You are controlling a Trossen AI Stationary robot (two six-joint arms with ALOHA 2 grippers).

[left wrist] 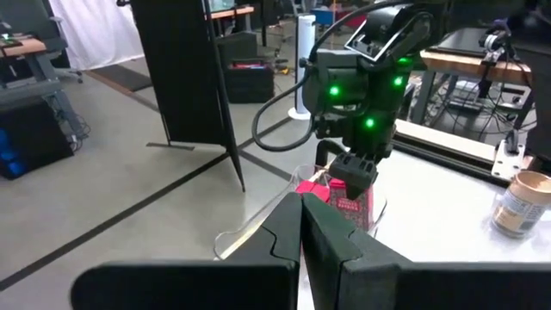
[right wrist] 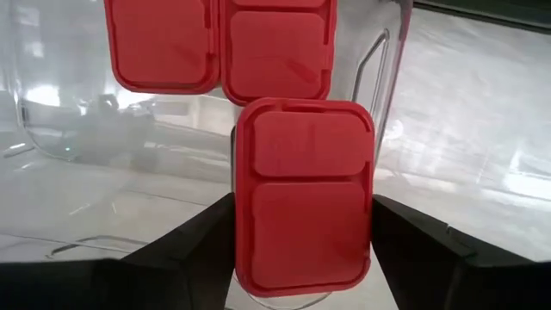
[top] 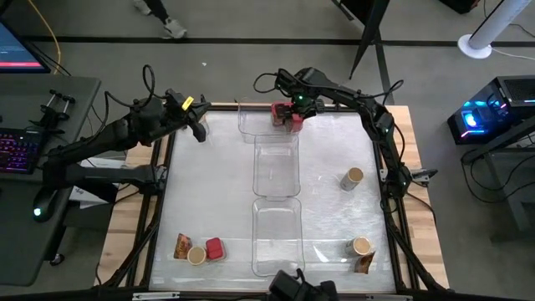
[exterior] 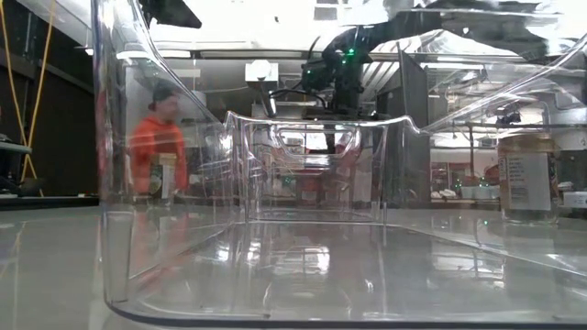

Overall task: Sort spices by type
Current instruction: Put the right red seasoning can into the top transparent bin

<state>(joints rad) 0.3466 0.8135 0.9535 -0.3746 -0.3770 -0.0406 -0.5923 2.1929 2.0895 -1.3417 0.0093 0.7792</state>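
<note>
Fingers of the left gripper (top: 199, 127) are seen pressed together with nothing between them, held over the table's far-left edge, while a packet (top: 182, 247), a tan-topped jar (top: 196, 255) and a red container (top: 215, 248) are clustered at the near-left corner. At the far middle, a red box (right wrist: 303, 196) is clamped between the right gripper (top: 294, 117) fingers, just beside two others (right wrist: 219, 43) in the far clear tray (top: 251, 125); further right, one jar (top: 352, 178) is standing mid-table and another jar (top: 360, 246) is touching a packet (top: 364, 263) near the front
</note>
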